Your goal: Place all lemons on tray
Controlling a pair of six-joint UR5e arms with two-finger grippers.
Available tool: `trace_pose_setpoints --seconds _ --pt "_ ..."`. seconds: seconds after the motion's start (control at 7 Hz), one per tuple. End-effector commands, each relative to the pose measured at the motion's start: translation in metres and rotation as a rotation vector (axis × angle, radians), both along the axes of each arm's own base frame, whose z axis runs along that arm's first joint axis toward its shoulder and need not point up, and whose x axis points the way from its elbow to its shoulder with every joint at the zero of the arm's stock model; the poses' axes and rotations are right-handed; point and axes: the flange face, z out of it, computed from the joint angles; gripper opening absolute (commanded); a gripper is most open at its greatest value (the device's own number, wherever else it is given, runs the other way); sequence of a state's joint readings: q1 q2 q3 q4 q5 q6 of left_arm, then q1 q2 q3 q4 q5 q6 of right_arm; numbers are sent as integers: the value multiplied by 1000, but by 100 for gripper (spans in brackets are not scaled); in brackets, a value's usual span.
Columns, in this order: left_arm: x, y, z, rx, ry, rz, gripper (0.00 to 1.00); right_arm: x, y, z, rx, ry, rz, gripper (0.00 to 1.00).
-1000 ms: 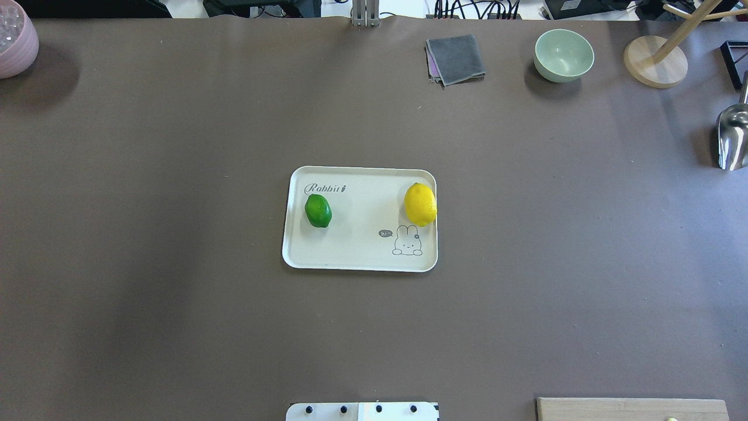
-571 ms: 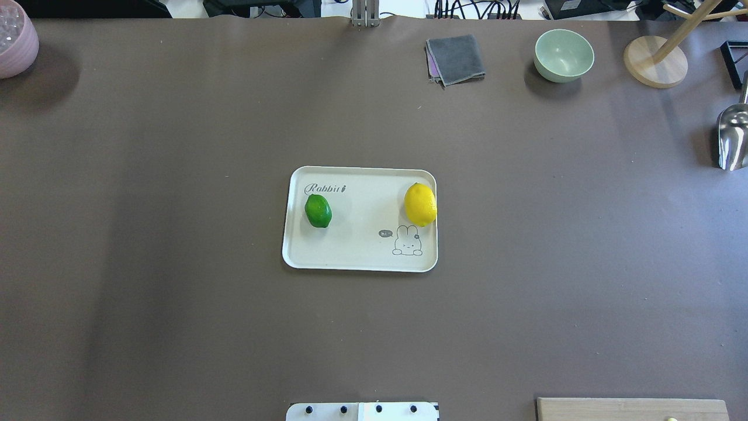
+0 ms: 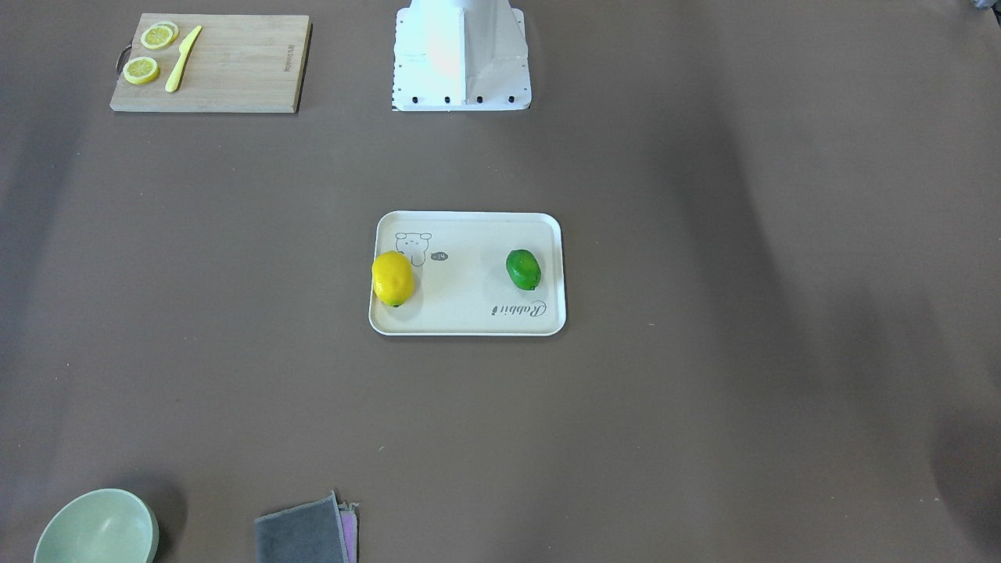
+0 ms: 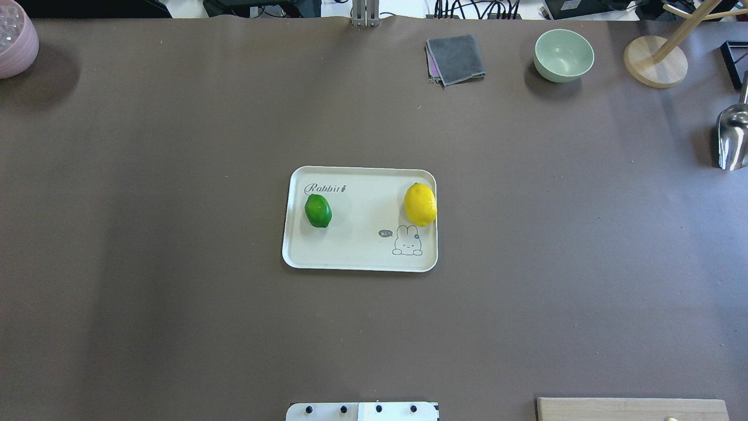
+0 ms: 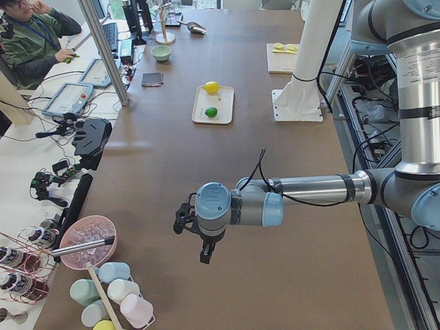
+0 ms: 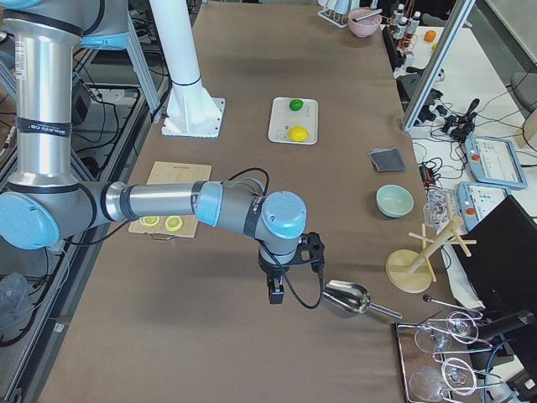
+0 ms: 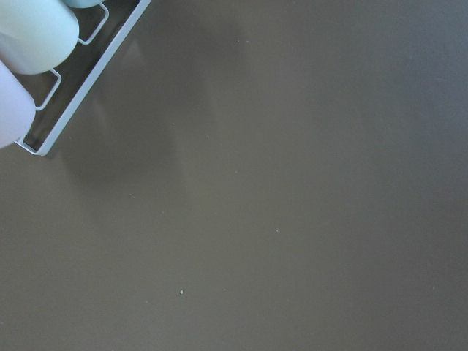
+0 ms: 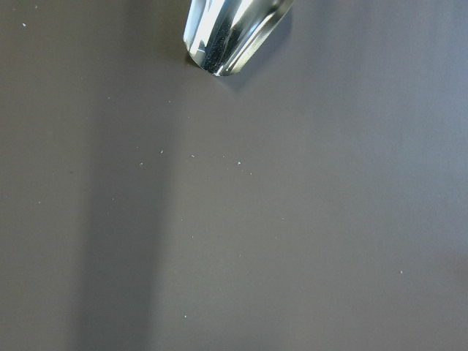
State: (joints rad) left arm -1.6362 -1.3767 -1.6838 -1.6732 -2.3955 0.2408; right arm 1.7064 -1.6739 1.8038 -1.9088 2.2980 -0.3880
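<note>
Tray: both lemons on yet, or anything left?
Done: yellow lemon and green lemon both lie on the tray. In hand: nothing visible; left arm and right arm hang at the table ends, far from it. Left: no whole lemon shows elsewhere.

Glossy green lemon (image 4: 318, 211), matt tray (image 4: 356, 260) — polished metal scoop (image 8: 228, 31), wooden board (image 3: 235, 66)

Silver arms (image 5: 309, 187) w/ blue joints (image 5: 272, 209)

Long brown-covered table (image 4: 175, 146), cluttered white side bench (image 5: 17, 155) beside it, aluminium frame post (image 5: 104, 48), soft even light.
</note>
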Motion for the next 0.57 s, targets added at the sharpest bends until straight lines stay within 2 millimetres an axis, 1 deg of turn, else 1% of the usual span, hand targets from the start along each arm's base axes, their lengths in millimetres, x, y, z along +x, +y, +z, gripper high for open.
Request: trace_pose_setpoints --seconds 0.0,0.14,0.29,0.43 --pt "0 4 -9 25 6 1 99 -2 8 0 -17 -9 -4 100" --pt "-1 6 -14 62 4 0 99 -4 11 1 -20 -28 0 100" --pt "-1 5 -14 76 0 0 99 -8 17 3 -24 -81 11 100" --pt "-3 6 -13 74 0 -5 99 -10 22 8 -10 -89 12 100"
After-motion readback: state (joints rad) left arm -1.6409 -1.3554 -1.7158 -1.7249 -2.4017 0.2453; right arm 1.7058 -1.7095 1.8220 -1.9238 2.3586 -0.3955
